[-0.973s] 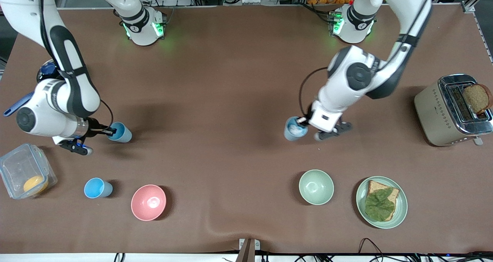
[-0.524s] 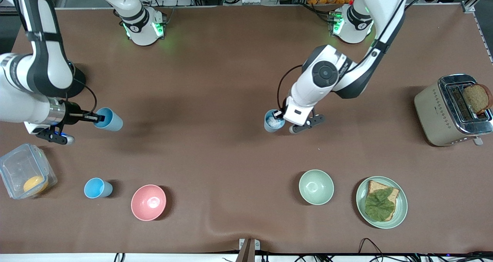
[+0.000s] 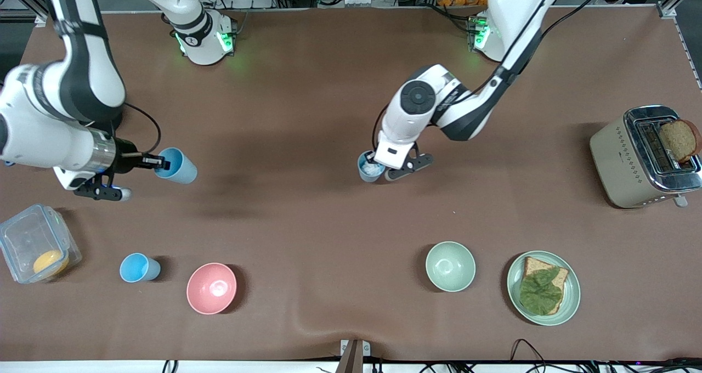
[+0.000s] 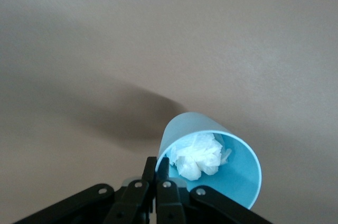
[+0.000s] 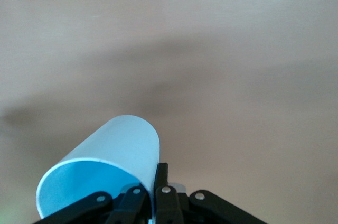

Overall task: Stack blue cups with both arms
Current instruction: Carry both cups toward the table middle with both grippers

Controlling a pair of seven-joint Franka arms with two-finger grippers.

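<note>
Both end effectors clamp lifted cups, right end effector (image 3: 151,160) the bright sky-blue plastic tumbler (image 3: 176,166), left end effector (image 3: 378,162) the duller grey-blue tumbler (image 3: 369,167); next they must meet for nesting.

Right arm (image 3: 60,115) cut off at nine o'clock edge. Left gripper (image 3: 374,162) fingertips visible at its cup's rim. Toaster (image 3: 644,156) clipped at three o'clock edge.

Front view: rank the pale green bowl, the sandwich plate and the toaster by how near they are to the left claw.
The left claw, shut on a grey-blue cup, is over mid-table.
1. Pale green bowl, nearer the front camera.
2. Sandwich plate, beside the bowl, toward the left arm's end.
3. Toaster, at the left arm's end.
</note>
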